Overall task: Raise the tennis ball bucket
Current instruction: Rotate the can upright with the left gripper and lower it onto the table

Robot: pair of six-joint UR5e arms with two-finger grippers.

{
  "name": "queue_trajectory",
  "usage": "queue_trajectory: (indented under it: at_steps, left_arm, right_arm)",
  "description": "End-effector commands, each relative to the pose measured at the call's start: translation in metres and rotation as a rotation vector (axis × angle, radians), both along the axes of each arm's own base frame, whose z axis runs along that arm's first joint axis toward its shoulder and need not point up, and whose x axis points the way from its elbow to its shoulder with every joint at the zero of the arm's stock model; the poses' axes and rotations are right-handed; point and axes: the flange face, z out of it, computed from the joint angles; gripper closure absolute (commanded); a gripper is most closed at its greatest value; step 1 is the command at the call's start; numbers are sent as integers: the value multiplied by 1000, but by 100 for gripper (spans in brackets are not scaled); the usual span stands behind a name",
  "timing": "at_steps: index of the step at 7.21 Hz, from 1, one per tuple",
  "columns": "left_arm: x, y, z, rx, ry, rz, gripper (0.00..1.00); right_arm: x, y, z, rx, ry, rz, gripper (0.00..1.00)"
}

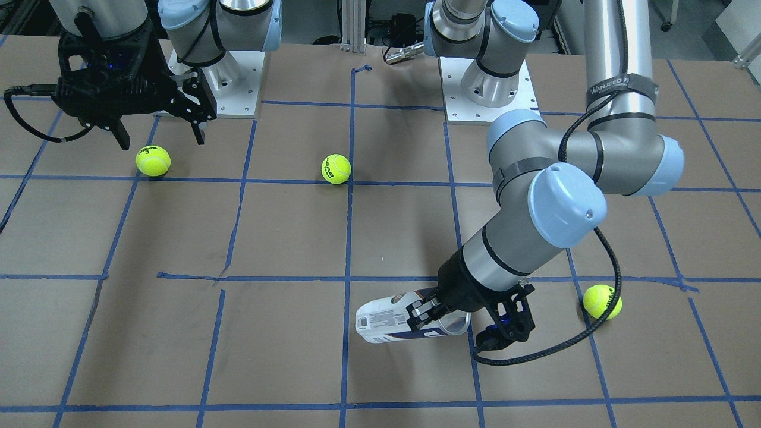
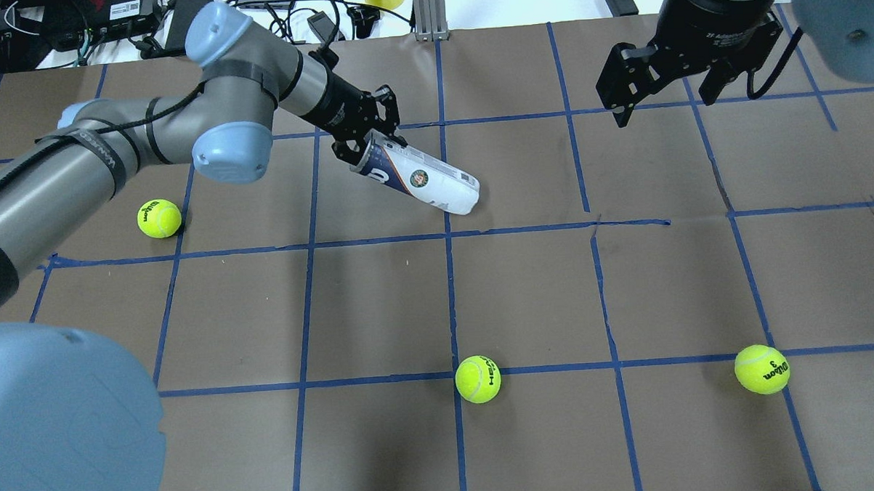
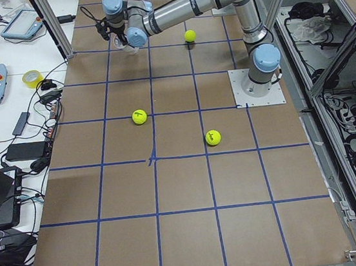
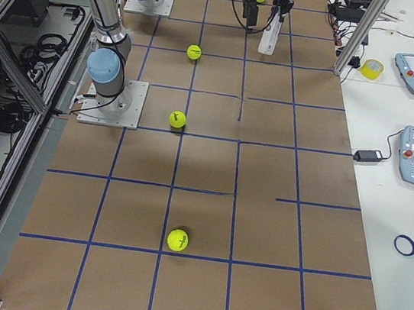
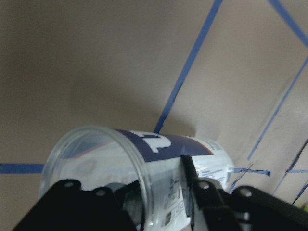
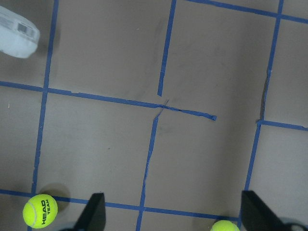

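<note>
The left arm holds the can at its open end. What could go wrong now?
1. The left end effector pinches only the thin rim of the tennis ball bucket, so the clear wall may flex and slip out.
2. The bucket is tilted, its long body reaching away from the grip, so it may swing or pivot during lifting.

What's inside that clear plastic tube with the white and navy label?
Near its open mouth the clear plastic tube shows no ball, seemingly just one left gripper finger. Its label hides the far end.
</note>
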Motion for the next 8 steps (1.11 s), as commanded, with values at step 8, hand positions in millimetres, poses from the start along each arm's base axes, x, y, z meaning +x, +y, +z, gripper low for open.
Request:
queue_trajectory:
  at_steps: [8]
  left_arm:
    - [-58, 17, -1, -51, -443, -650, 100]
  right_arm:
    - [-2, -1, 2, -11, 15, 6, 0]
